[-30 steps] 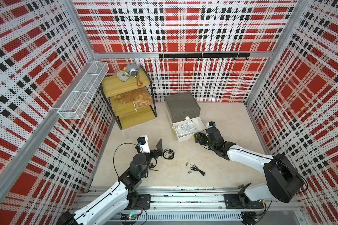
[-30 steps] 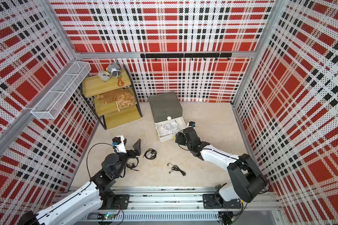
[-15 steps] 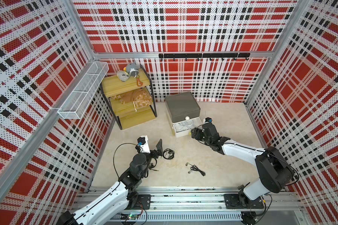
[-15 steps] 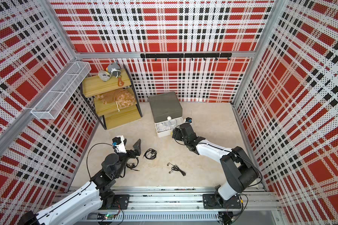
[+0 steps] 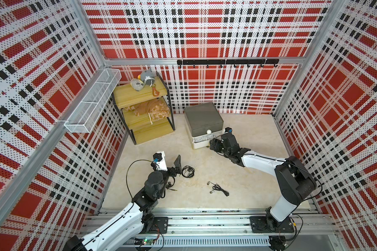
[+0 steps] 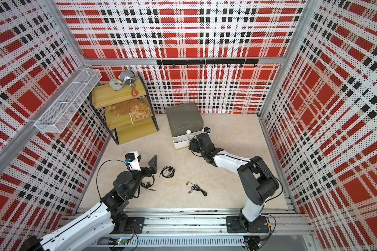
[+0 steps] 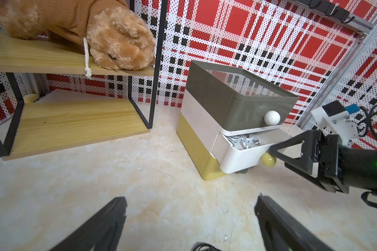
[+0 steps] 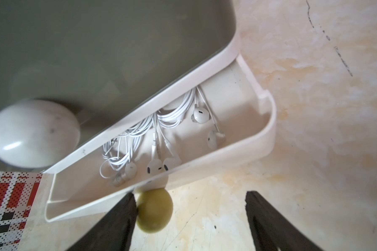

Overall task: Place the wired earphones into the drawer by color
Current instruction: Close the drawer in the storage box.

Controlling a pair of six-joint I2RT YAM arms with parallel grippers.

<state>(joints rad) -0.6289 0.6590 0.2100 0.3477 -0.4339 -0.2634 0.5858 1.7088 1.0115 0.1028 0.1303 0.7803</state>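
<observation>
The drawer unit point(image 5: 202, 119) has a grey top drawer, a white middle drawer point(image 8: 248, 150) and a yellow bottom one. The white drawer stands slightly out and holds white wired earphones point(image 8: 161, 121). My right gripper point(image 8: 191, 194) is open at its front; the yellow-green knob point(image 8: 154, 209) sits between the jaws, against one finger. Black wired earphones lie on the floor as a coil point(image 5: 188, 171), a loose bundle point(image 5: 218, 189) and one under my left arm point(image 6: 147, 184). My left gripper point(image 7: 191, 202) is open and holds nothing, well above the table.
A wooden shelf rack point(image 5: 144, 108) with plush toys stands at the back left, beside the drawer unit. A wire basket point(image 5: 91, 104) hangs on the left wall and a hook rail point(image 5: 226, 62) on the back wall. Patterned walls close in three sides.
My right gripper has moved toward the cabinet, and the white drawer has gone from far out to nearly in. The left arm has stayed still.
</observation>
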